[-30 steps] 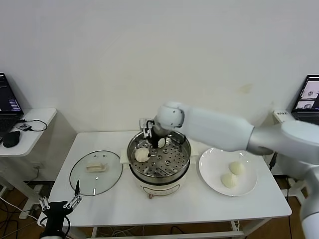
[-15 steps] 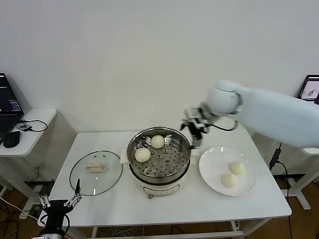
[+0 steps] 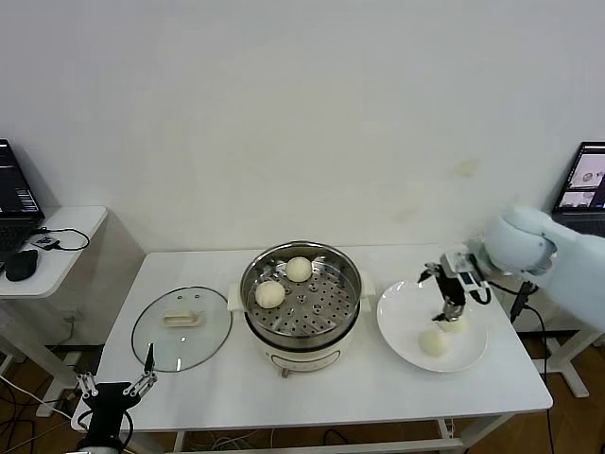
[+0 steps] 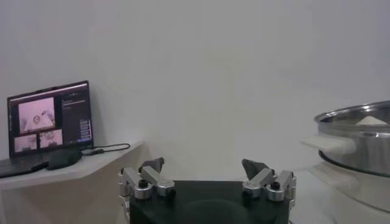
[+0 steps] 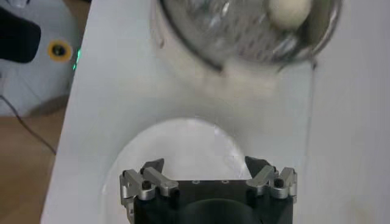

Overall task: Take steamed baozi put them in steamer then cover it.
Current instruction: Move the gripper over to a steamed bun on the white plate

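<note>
The steamer (image 3: 326, 336) stands mid-table with two baozi (image 3: 270, 294) (image 3: 300, 270) on its perforated tray. On the white plate (image 3: 402, 317) to its right lie two more baozi (image 3: 434, 342) (image 3: 458, 325). My right gripper (image 3: 448, 308) is moving open well above the plate, nothing between its fingers. The right wrist view shows that gripper (image 5: 204, 165) over the plate (image 5: 183, 143), with the steamer (image 5: 201, 52) beyond. The cover (image 3: 181, 328) lies flat on the table left of the steamer. My left gripper (image 3: 113, 386) (image 4: 203, 165) waits open, well above table height by the table's front left corner.
A side table (image 3: 66, 236) with a laptop (image 3: 14, 189) and mouse (image 3: 19, 265) stands to the left. Another laptop (image 3: 588, 178) sits at the far right. The steamer's rim (image 4: 359, 122) shows beside the left gripper.
My right arm left a second baozi in the steamer and swung right, coming down over the plate. The left arm has not moved.
</note>
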### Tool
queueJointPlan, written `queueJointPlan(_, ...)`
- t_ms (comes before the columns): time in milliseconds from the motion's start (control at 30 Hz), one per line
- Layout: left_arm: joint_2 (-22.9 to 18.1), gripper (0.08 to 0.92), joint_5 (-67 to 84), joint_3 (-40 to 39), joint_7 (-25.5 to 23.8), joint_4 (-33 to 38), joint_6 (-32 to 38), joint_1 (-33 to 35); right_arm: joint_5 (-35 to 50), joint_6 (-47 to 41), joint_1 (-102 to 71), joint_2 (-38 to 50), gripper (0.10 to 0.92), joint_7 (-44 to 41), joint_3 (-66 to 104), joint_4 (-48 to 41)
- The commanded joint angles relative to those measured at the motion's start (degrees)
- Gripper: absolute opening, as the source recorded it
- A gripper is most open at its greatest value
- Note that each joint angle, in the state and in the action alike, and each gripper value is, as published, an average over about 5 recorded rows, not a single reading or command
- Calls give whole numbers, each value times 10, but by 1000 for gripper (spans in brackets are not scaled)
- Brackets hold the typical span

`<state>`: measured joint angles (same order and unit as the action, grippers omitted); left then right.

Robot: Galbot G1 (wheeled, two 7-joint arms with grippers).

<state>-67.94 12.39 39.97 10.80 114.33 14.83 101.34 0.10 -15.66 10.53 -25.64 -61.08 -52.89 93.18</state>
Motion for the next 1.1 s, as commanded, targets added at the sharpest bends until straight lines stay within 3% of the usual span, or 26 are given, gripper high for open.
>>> queueJointPlan(33, -3, 823, 0, 2, 0, -2, 0, 2, -85, 19, -141, 22, 823, 0, 82, -42)
queueJointPlan(1100, -5, 823, 2, 13, -2, -13, 2, 1, -122, 21, -202, -101, 821, 33, 105, -146)
